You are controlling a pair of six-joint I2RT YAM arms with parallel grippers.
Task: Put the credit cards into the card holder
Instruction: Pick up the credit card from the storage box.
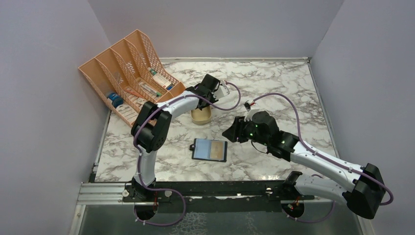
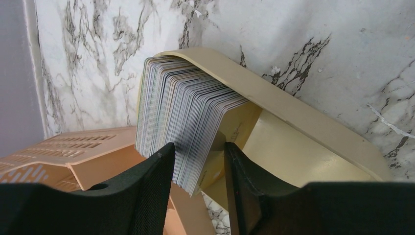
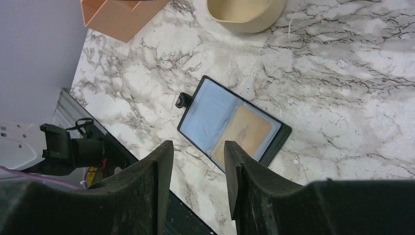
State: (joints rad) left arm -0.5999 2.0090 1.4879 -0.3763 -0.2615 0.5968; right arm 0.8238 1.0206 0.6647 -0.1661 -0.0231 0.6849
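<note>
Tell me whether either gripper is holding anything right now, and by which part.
Nothing is held. The left gripper is open, its fingers straddling a corner of the credit cards; the right gripper hangs open and empty.

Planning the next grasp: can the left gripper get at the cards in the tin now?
Probably yes: the open left gripper is right at the cards standing in the tin, with nothing between.

Marble table (image 1: pixel 274 83), card holder (image 1: pixel 210 150), tin (image 1: pixel 201 117), peach organiser (image 1: pixel 128 73)
</note>
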